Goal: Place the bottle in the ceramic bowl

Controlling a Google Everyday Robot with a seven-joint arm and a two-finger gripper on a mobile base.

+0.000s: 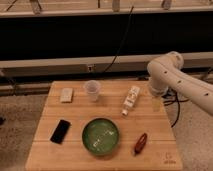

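Your gripper (157, 102) hangs released and empty just right of the bottle (131, 99), which lies on the wooden table (47, 156) beyond the green ceramic bowl (86, 135). Line the jaws across its slim body before you descend.

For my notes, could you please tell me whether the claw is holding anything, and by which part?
Nothing: the claw hangs open and empty beside the bottle.

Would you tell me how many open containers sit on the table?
2: the clear cup at back centre, the ceramic bowl at front centre. None seems hidden. The end effector hangs at the right edge of the table.
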